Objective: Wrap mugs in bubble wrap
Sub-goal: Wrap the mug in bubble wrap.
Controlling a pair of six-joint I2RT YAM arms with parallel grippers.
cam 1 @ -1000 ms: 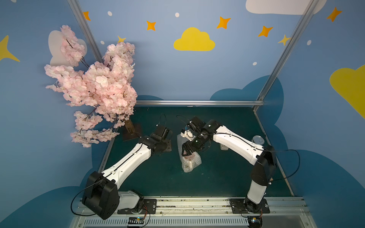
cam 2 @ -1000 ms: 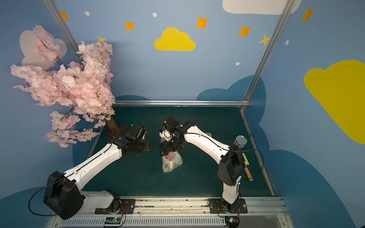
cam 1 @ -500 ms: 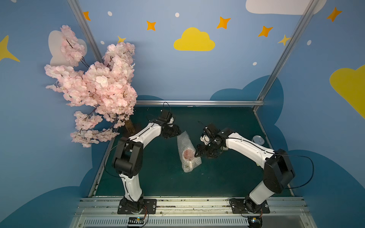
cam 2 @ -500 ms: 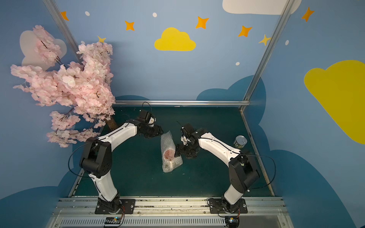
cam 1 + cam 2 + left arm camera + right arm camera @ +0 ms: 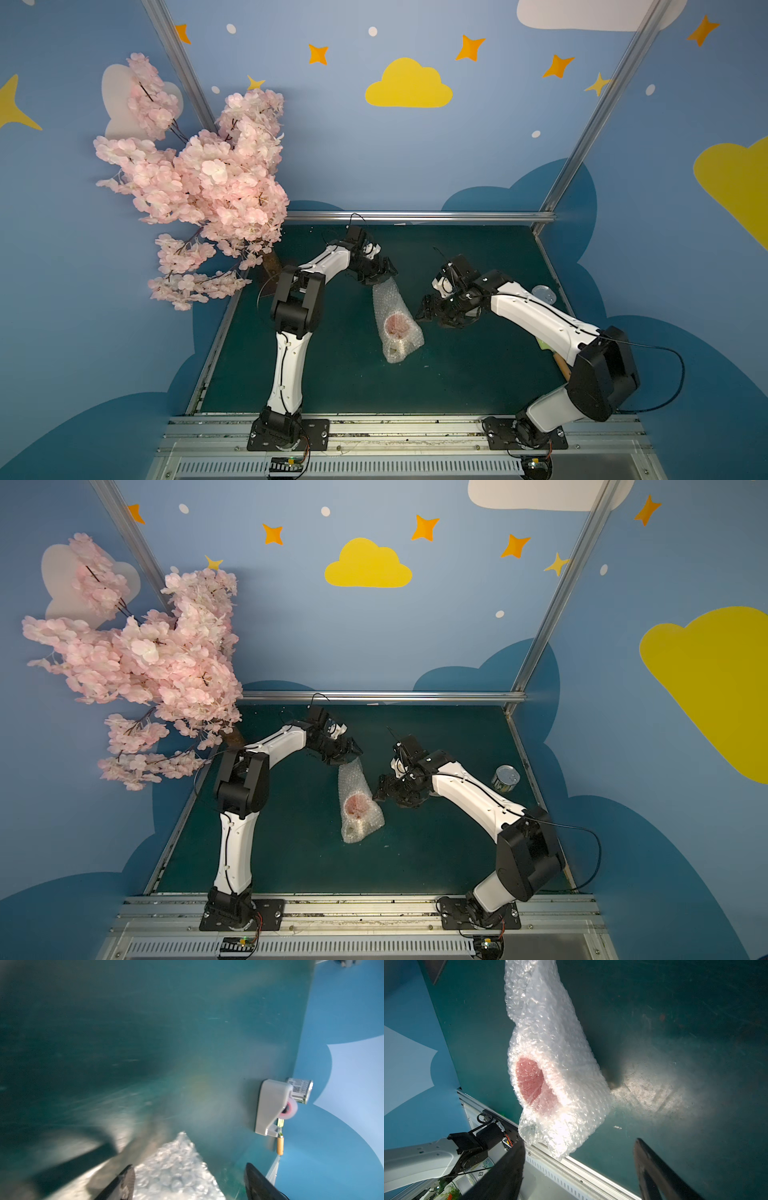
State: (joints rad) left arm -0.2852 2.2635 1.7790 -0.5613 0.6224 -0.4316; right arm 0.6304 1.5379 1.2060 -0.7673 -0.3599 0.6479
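The bubble wrap (image 5: 395, 320) (image 5: 359, 802) lies as a long rolled bundle in the middle of the green table. The mug's red inside (image 5: 397, 325) (image 5: 530, 1082) shows through it; the white outside is hidden. My left gripper (image 5: 381, 276) (image 5: 348, 757) sits over the bundle's far end. In the left wrist view the left gripper (image 5: 190, 1178) is open, and a corner of the wrap (image 5: 176, 1167) lies loose between the fingers. My right gripper (image 5: 426, 309) (image 5: 579, 1159) is open and empty, just right of the bundle.
A beige tape dispenser (image 5: 270, 1105) and a silver tin can (image 5: 505, 778) stand at the table's right edge, with a wooden-handled tool (image 5: 280, 1145) beside them. A pink blossom tree (image 5: 199, 187) overhangs the far left corner. A metal rail (image 5: 415, 216) bounds the back.
My left arm swung from the bundle's left side to its far end and its jaws opened wider. My right gripper drew back off the bundle to the right.
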